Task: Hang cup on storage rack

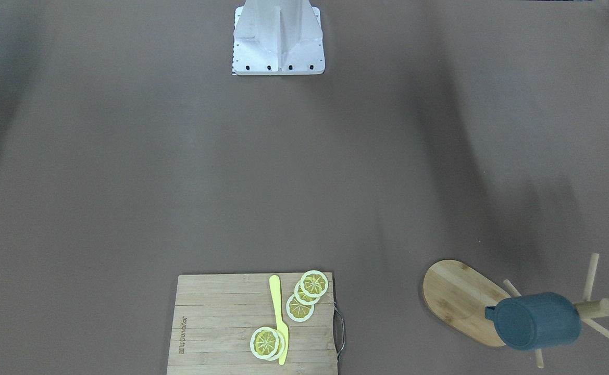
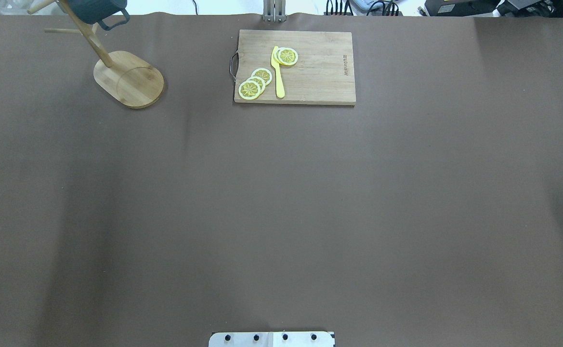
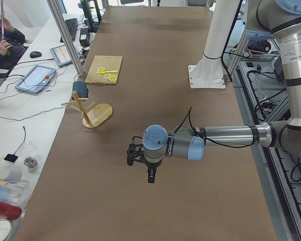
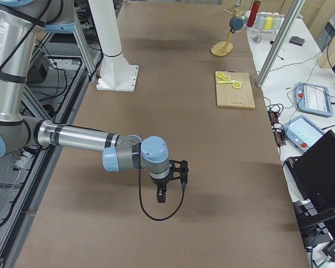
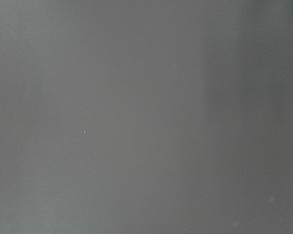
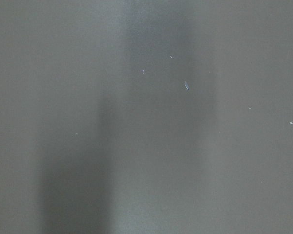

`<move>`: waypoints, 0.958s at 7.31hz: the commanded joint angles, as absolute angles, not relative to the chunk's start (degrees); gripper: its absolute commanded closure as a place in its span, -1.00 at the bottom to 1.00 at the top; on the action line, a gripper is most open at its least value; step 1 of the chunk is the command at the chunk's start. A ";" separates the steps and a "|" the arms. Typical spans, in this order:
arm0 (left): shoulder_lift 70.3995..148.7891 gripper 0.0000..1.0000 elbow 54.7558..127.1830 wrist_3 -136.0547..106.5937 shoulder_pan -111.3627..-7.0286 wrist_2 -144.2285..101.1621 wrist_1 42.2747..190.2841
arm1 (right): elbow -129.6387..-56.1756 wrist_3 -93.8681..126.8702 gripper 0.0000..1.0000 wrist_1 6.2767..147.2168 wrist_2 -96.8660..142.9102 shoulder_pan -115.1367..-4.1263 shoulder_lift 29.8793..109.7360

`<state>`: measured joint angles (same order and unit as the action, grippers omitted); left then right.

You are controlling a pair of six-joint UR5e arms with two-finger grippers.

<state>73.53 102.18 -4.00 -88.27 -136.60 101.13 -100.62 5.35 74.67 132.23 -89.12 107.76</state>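
Dark blue-grey mug (image 1: 536,320) up on a peg of light bamboo mug tree (image 1: 455,297), beside its post, at far left corner of brown table (image 2: 281,193). Well apart, left gripper (image 3: 150,175) and right gripper (image 4: 161,195): opening impossible to tell.

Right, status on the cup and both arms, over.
Left gripper and right gripper far from rack, fingers unreadable. Cup hanging on rack, off the table. Board well aside.

The cup (image 1: 536,320) hangs on the storage rack (image 1: 455,297), well apart from the cutting board (image 1: 215,312) holding lemon slices (image 1: 314,284).
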 commanded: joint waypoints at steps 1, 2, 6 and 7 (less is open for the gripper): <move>73.30 -0.98 103.00 -3.78 -88.16 -136.41 101.51 | -100.72 5.36 -1.00 74.62 133.06 -89.12 107.75; 73.21 -0.98 102.92 -3.78 -88.15 -136.67 101.51 | -100.81 5.36 -1.00 74.62 133.94 -89.12 107.67; 73.13 -0.98 102.39 -3.87 -88.16 -136.32 101.51 | -100.63 5.36 -1.00 74.62 134.03 -89.12 107.93; 73.04 -0.98 102.13 -3.78 -88.24 -136.32 101.43 | -100.98 5.36 -1.00 74.53 133.77 -89.12 107.93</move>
